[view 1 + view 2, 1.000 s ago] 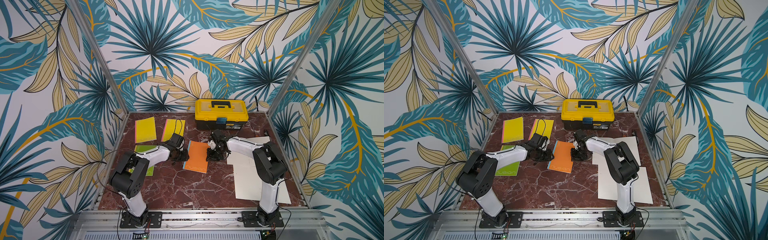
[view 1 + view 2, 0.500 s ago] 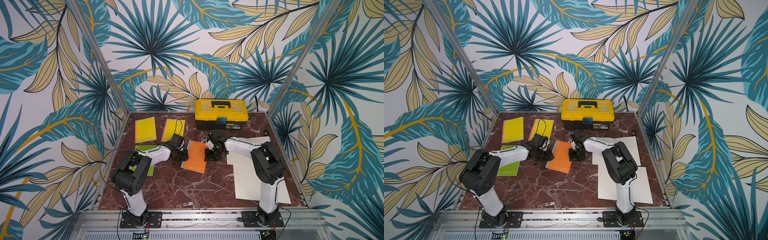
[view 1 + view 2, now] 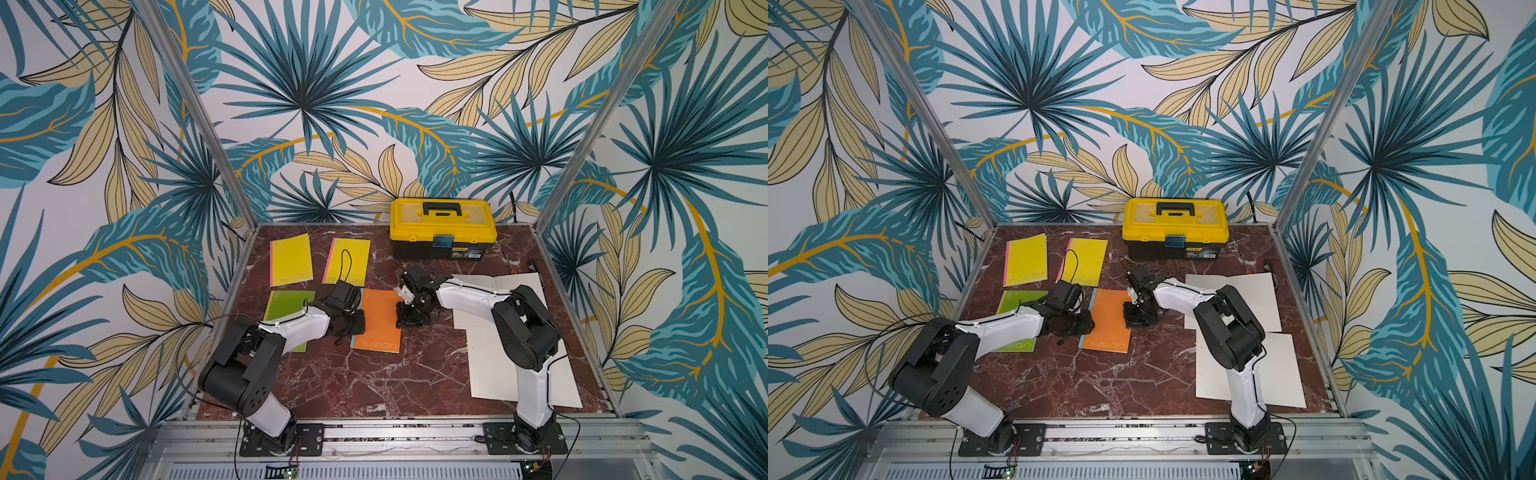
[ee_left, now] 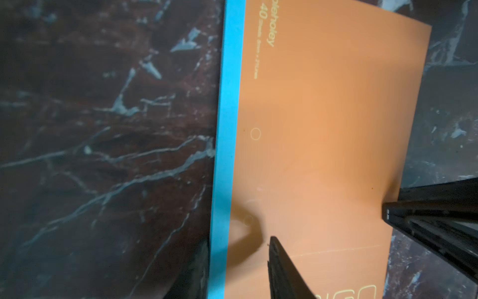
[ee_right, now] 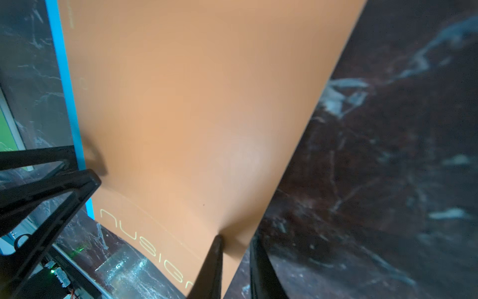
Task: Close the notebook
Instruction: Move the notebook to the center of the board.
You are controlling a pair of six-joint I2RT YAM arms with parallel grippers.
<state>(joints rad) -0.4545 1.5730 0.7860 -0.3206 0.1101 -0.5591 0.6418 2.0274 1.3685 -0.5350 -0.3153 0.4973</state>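
Note:
The orange notebook (image 3: 379, 322) (image 3: 1108, 325) lies closed and flat on the marble table, its blue spine (image 4: 227, 129) on the left side. My left gripper (image 3: 353, 326) (image 4: 238, 248) is open and points down over the spine. One of its fingers (image 4: 282, 269) is on the orange cover, the other on the table side. My right gripper (image 3: 409, 318) (image 5: 236, 240) is narrowly open over the notebook's free edge. One of its fingers (image 5: 216, 256) presses the cover and the other sits just past the edge, on the table.
A yellow toolbox (image 3: 442, 226) stands at the back. Two yellow notebooks (image 3: 291, 259) (image 3: 347, 259) and a green one (image 3: 286, 305) lie at the left. White paper sheets (image 3: 519, 357) cover the right side under the right arm.
Both grippers and the orange notebook have shifted slightly to the left. Both pairs of jaws have narrowed a little.

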